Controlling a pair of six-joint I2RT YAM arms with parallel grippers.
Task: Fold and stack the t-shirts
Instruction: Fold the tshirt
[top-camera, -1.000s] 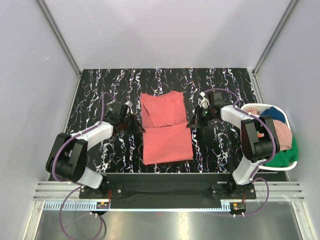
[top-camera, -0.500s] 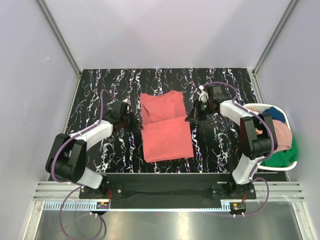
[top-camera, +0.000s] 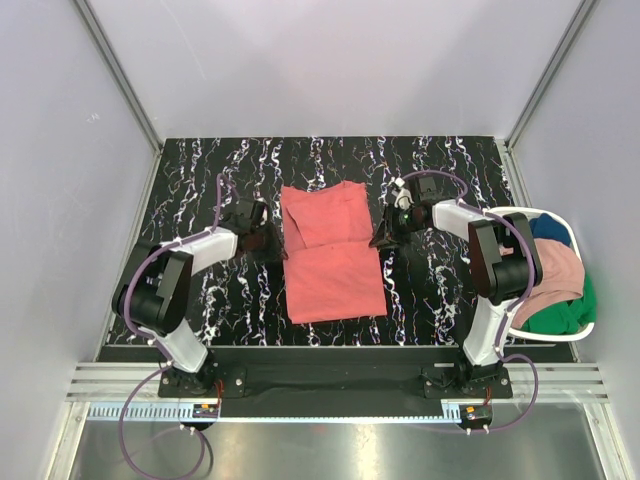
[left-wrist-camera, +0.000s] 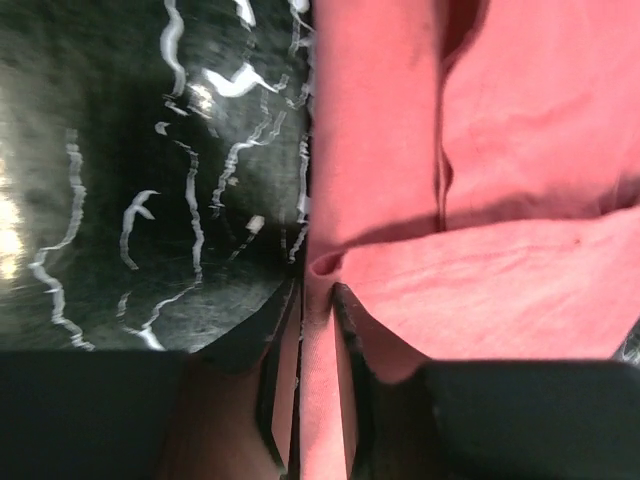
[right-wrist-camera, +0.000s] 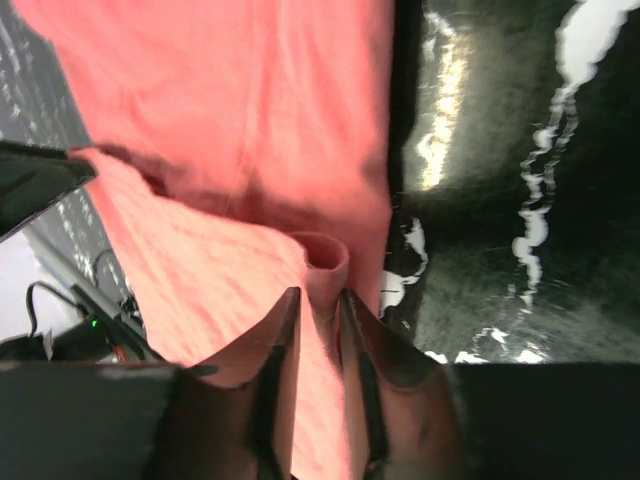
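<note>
The coral-red t-shirt (top-camera: 332, 250) lies on the black marbled table, its near half folded up over the far half. My left gripper (top-camera: 277, 243) is opening at the fold's left edge (left-wrist-camera: 318, 330). My right gripper (top-camera: 381, 238) is opening at the fold's right edge (right-wrist-camera: 322, 275). Both are letting go of the cloth low over the table. The dusty pink t-shirt (top-camera: 560, 272), the dark blue t-shirt (top-camera: 550, 227) and the green t-shirt (top-camera: 560, 315) lie bunched in the white laundry basket (top-camera: 510, 213) at the right.
The basket stands at the table's right edge, close beside my right arm. Grey walls with metal frame posts close in the back and sides. Bare marbled table (top-camera: 200, 180) lies left of and behind the shirt.
Both grippers have moved slightly away from me with the shirt's near edge, carrying the fold line slightly further up over the far half. The shirt now looks only slightly shorter front to back.
</note>
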